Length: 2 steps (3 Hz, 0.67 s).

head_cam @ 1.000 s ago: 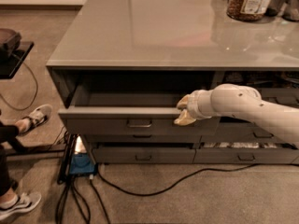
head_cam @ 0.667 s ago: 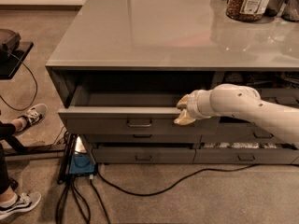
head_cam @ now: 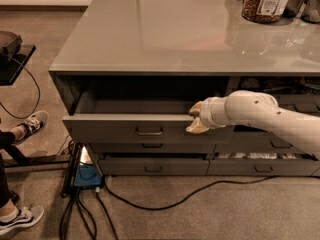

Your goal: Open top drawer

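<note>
Office break-area kitchen: grey counter island (head_cam: 175, 29), drawer banks (head_cam: 155, 166), snack jar (head_cam: 265, 1), carpet (head_cam: 215, 216), floor cables (head_cam: 170, 205); gripper (head_cam: 194, 119) at front edge of top drawer (head_cam: 115, 129)

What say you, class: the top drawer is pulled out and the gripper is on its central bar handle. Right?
Not quite. The camera view shows the top drawer pulled out, but the gripper is at the front's upper edge, beside the bar handle, not on it.

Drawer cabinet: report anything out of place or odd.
Nothing looks damaged or spilled. The wide dark grey top drawer stands pulled out, with the robot's pale hand at its front's upper edge, right of the bar handle. Only a loose black cable snakes across the carpet below.
</note>
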Each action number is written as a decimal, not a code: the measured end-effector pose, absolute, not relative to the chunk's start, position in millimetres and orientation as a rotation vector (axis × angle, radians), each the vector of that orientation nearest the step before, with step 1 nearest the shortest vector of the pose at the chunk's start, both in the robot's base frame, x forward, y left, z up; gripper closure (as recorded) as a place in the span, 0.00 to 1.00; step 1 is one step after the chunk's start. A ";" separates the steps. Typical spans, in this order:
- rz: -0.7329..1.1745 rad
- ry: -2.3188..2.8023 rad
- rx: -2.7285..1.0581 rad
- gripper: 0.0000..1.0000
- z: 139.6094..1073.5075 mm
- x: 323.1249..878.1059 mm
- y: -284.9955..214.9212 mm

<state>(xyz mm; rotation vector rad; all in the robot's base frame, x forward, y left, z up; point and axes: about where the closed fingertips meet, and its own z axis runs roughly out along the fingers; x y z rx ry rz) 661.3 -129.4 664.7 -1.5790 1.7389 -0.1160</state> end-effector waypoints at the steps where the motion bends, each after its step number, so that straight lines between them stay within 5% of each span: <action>1: -0.116 1.739 -1.579 0.11 664.7 661.2 -129.3; 2: -0.116 1.740 -1.579 0.00 664.9 661.0 -129.0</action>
